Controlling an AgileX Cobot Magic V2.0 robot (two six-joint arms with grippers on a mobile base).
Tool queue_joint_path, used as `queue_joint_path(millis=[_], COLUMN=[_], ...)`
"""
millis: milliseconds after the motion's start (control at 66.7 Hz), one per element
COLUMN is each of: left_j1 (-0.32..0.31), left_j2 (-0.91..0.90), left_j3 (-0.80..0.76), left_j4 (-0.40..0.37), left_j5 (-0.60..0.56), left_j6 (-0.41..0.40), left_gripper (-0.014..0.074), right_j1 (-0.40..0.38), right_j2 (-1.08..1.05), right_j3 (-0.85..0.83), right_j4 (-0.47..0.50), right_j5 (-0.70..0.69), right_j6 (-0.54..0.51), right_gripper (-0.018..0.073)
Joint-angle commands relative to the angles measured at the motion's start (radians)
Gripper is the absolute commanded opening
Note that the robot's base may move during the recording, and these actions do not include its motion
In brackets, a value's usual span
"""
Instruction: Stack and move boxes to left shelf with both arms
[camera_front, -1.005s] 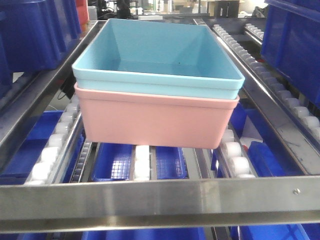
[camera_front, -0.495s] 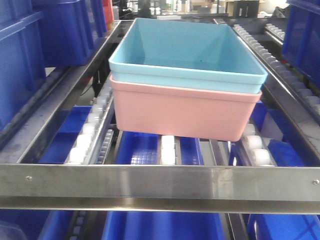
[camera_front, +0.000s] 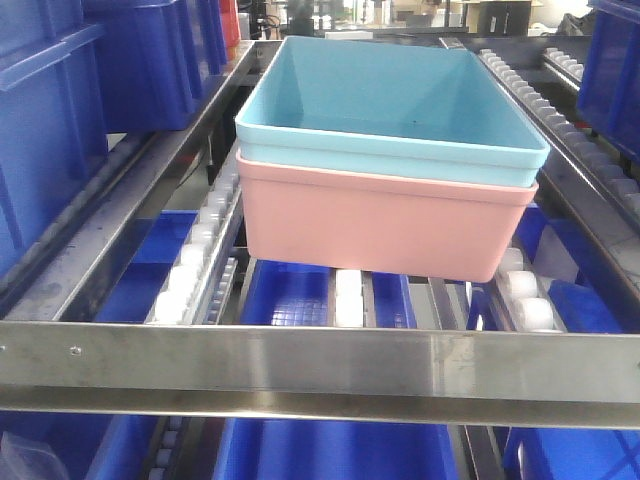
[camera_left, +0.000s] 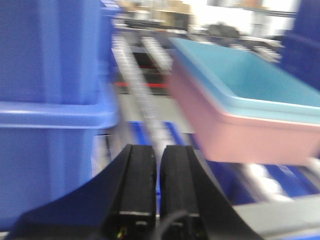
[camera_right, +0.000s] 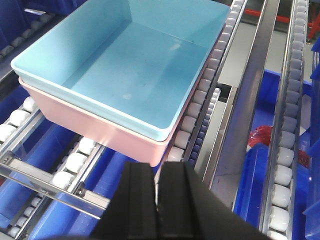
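The left gripper (camera_left: 157, 165) has its two black fingers pressed nearly together with only a thin slit between them and nothing held; it sits clear of the stack, with the pink bin (camera_left: 235, 132) up and to its right and a dark blue crate (camera_left: 50, 75) close on its other side (this view is smeared, so finer detail is lost); the right gripper (camera_right: 156, 192) likewise shows its fingers closed against each other, empty, poised just off the near right corner of the pink bin (camera_right: 115, 132) without touching it; the light blue bin (camera_front: 395, 110) is nested inside the pink bin (camera_front: 385, 225), its rim standing above the pink one, and the pair rests on the white roller rails (camera_front: 200, 250) of the left shelf (camera_front: 320, 365), set back behind the steel front bar; more blue crates lie on the level below

Judging from how things lie, stacking and placing look done and the step in hand is the release and retreat; the next move likely calls for drawing both arms straight back and away from the rack, keeping the fingers clear of the pink rim and the front bar so the stack is not nudged along the rollers
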Motion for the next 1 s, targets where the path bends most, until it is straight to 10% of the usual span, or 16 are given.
queue_joint_path(millis=[0, 210, 990], left_j1=[0.117, 0.339, 0.339], left_j2=[0.002, -0.052, -0.052], left_j3=[0.031, 0.031, 0.031], left_j4=[-0.002, -0.002, 0.031], left_j5=[-0.072, 0.001, 0.022], left_j6=[0.001, 0.001, 0.001], left_gripper=[0.0011, 0.0011, 0.0011], right_j1=[0.001, 0.001, 0.001], right_j2=[-0.001, -0.001, -0.001], right_j3=[-0.026, -0.026, -0.026], right_j4=[-0.029, -0.029, -0.029], right_j5=[-0.077, -0.074, -0.072], right_j6=[-0.001, -0.001, -0.001], right_gripper=[0.0055, 0.0055, 0.0055])
